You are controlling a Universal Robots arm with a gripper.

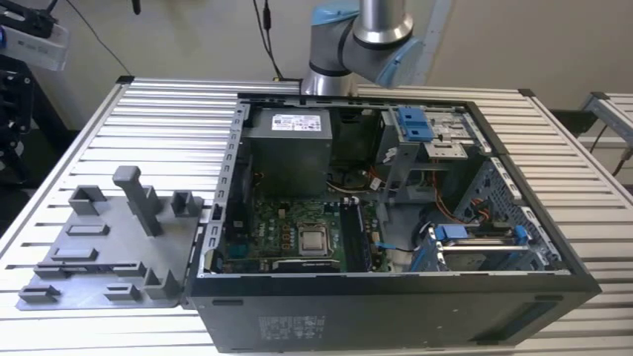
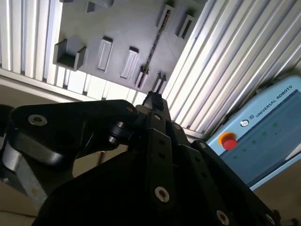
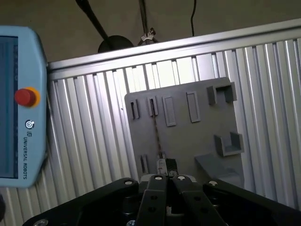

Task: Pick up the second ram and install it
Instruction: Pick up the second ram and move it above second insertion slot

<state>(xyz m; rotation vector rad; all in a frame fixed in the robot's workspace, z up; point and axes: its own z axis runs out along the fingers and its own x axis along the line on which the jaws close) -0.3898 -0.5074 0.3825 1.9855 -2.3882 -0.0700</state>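
Ram on edge in tray slot, on bench. Tool above ram, apart; narrow, fingertips almost touching.

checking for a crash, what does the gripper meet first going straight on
Probably the second ram, standing on edge in the grey tray right ahead of the gripper; depth is unclear.

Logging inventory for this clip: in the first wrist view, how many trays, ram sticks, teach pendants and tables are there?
grey tray: 1
second ram: 1
teach pendant: 1
slatted table: 1
Total: 4
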